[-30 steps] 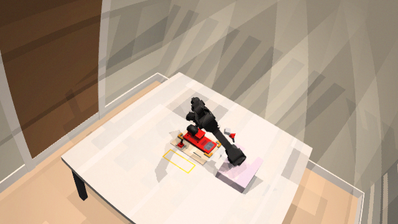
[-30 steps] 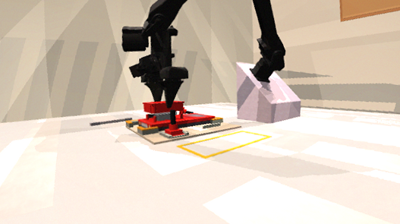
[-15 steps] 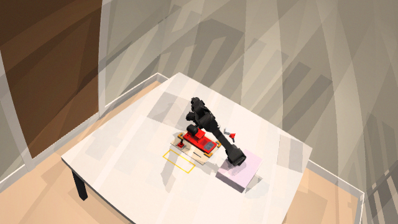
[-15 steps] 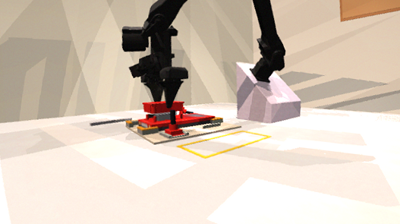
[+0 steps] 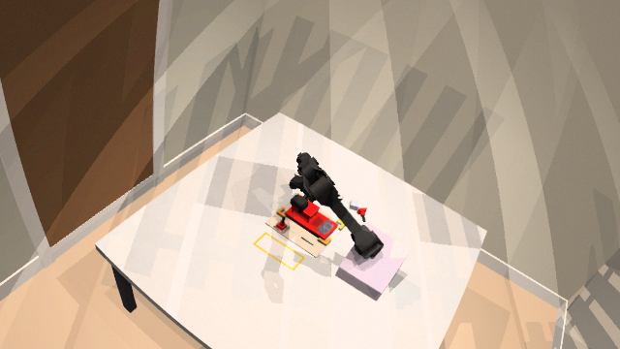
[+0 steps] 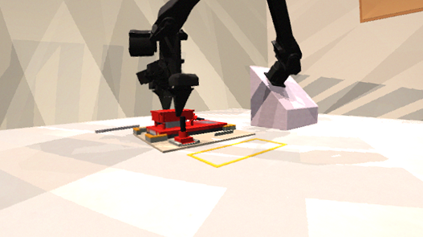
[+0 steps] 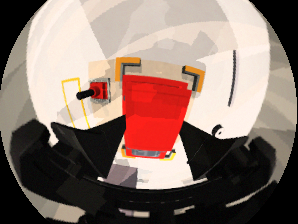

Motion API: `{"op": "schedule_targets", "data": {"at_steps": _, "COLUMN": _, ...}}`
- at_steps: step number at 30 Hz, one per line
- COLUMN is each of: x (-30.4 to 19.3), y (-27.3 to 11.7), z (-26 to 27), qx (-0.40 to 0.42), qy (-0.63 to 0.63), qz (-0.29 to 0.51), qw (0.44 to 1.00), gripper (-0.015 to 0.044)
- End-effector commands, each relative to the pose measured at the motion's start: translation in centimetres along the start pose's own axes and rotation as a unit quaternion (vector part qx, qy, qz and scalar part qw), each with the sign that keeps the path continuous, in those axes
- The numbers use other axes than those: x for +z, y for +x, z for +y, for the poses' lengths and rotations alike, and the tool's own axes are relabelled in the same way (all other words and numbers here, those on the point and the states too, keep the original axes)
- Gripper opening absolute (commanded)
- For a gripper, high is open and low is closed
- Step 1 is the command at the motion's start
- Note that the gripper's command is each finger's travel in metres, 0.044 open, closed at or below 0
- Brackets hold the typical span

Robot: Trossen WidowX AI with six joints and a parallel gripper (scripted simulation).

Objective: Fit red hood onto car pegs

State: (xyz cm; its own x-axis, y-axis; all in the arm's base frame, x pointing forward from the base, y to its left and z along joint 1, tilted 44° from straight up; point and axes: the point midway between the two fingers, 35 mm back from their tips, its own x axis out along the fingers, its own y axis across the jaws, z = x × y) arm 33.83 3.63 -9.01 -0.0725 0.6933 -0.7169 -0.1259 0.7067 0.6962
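The red hood (image 5: 312, 208) (image 6: 163, 116) (image 7: 157, 110) is held between the two black fingers of my gripper (image 6: 173, 111) (image 7: 153, 119), which is shut on it. The hood is over the rear part of the red car chassis (image 5: 315, 227) (image 6: 211, 125), roof up and roughly in line with it. In the exterior view a gap shows between hood and deck, with the grey engine block (image 6: 172, 124) partly visible below the roof. The pegs and corner holes cannot be made out; the hood covers that area in the wrist view.
The jig's tan board (image 5: 305, 237) (image 6: 167, 149) has yellow-grey corner brackets (image 6: 156, 138) (image 7: 128, 61). A black stick on a red base (image 5: 282, 225) (image 6: 184, 139) (image 7: 100, 91) stands close beside the chassis. A yellow outline (image 6: 202, 160), a thin dark bar (image 6: 117, 129) and a pale purple block (image 5: 373, 271) (image 6: 269, 113) are nearby.
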Motion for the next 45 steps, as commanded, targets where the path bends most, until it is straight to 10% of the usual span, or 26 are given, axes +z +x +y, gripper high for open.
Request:
{"op": "schedule_targets", "data": {"at_steps": 1, "x": -0.12, "y": 0.35, "z": 0.03, "qx": 0.002, "qy": 0.004, "qz": 0.002, "qw": 1.0, "gripper": 0.0}}
{"op": "schedule_targets", "data": {"at_steps": 45, "x": -0.08, "y": -0.12, "z": 0.09, "qx": 0.001, "qy": 0.01, "qz": -0.001, "qw": 1.0, "gripper": 0.0}}
